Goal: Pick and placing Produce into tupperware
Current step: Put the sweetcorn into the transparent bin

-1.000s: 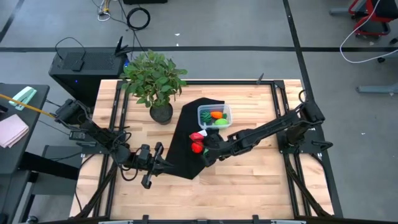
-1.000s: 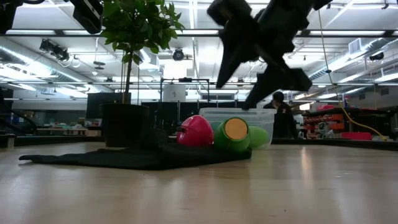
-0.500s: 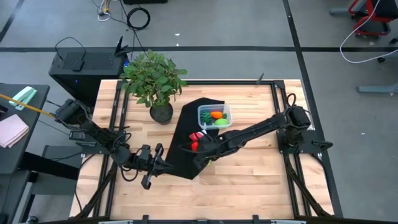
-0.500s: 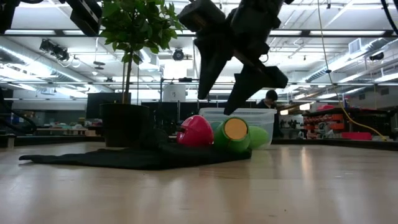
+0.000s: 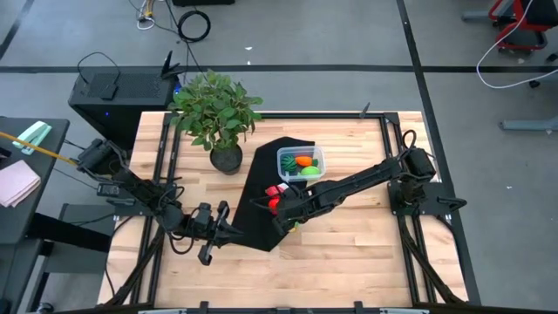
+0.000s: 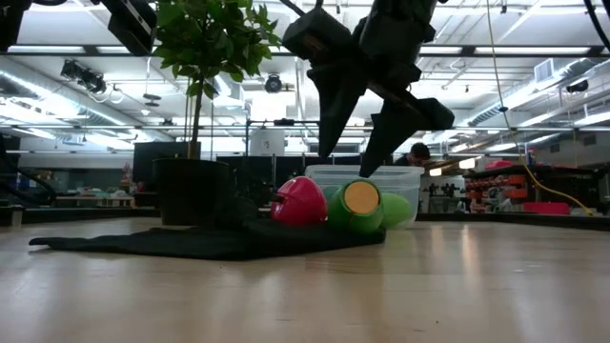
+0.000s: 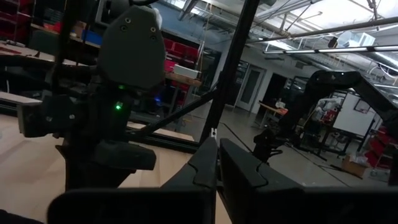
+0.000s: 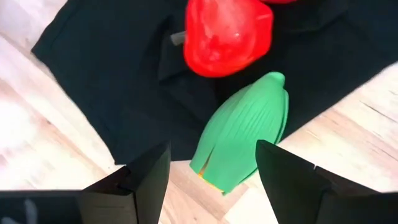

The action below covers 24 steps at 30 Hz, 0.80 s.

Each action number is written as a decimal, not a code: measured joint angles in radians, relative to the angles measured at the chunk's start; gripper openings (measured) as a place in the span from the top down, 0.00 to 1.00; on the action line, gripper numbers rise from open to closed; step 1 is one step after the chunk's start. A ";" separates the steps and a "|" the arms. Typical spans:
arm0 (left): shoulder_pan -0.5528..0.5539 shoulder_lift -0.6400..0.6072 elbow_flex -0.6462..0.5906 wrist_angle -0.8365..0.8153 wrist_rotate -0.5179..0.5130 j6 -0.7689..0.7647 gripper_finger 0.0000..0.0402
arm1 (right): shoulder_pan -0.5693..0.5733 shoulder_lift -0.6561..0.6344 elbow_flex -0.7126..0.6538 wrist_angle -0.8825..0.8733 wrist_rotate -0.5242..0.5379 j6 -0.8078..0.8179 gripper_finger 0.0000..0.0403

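Observation:
My right gripper (image 8: 211,182) is open and hovers above the green oblong toy (image 8: 242,132), one finger on either side, touching nothing. The oblong lies on its side at the black cloth's edge, its end over the wood. A red toy (image 8: 227,32) lies just beyond it on the cloth; in the low view it (image 6: 298,201) sits beside the oblong (image 6: 357,206) under the gripper (image 6: 348,162). The clear tupperware (image 5: 281,156) stands on the cloth and holds an orange toy (image 5: 303,160) and a lime-green one (image 5: 310,171). My left gripper (image 5: 218,230) waits shut over the black cloth's near left edge.
A potted leafy plant (image 5: 218,112) stands at the far left of the table, next to the black cloth (image 5: 258,214). Bare wood (image 5: 349,253) lies along the near side and to the right of the cloth. A person shows far off in the room (image 6: 416,152).
My right gripper has stayed above the green oblong toy, and has come down a little. Its fingers stayed open. The toys and the tupperware have kept their places.

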 joint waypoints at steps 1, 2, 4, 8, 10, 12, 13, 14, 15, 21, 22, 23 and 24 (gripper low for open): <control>0.000 0.000 0.000 0.000 0.000 0.000 0.94 | 0.000 0.000 -0.001 -0.003 0.000 0.011 0.40; 0.000 0.000 0.000 0.000 0.000 0.000 0.93 | -0.001 0.000 -0.005 -0.003 0.000 0.021 0.40; 0.000 0.000 0.000 0.000 0.000 0.001 0.92 | 0.000 0.000 -0.013 -0.006 -0.005 0.038 0.41; 0.000 0.001 0.000 0.000 0.000 0.002 0.92 | 0.000 0.000 -0.034 -0.016 -0.026 0.054 0.42; 0.000 0.001 0.000 0.000 0.000 0.002 0.92 | 0.000 0.000 -0.039 -0.029 -0.026 0.054 0.42; 0.000 0.001 0.000 0.000 0.000 0.003 0.93 | -0.006 0.000 -0.040 -0.026 -0.027 0.053 0.43; 0.000 0.001 0.000 0.000 0.000 0.003 0.93 | -0.007 0.000 -0.040 -0.023 -0.027 0.053 0.43; 0.000 0.001 0.000 0.000 0.000 0.003 0.94 | -0.011 0.000 -0.040 -0.021 -0.027 0.053 0.43; 0.000 0.001 0.000 0.000 0.000 0.003 0.94 | -0.014 0.000 -0.040 -0.019 -0.027 0.053 0.43; 0.000 0.001 0.000 0.000 0.000 0.004 0.95 | -0.026 0.046 -0.040 0.006 -0.091 0.042 0.43; 0.000 0.001 0.000 0.000 0.000 0.004 0.94 | -0.025 0.057 -0.039 0.017 -0.108 0.038 0.43; 0.000 0.001 0.000 0.000 0.000 0.003 0.94 | -0.024 0.064 -0.038 0.023 -0.115 0.036 0.43; 0.000 0.001 0.000 0.000 0.000 0.002 0.93 | -0.023 0.070 -0.037 0.032 -0.118 0.035 0.43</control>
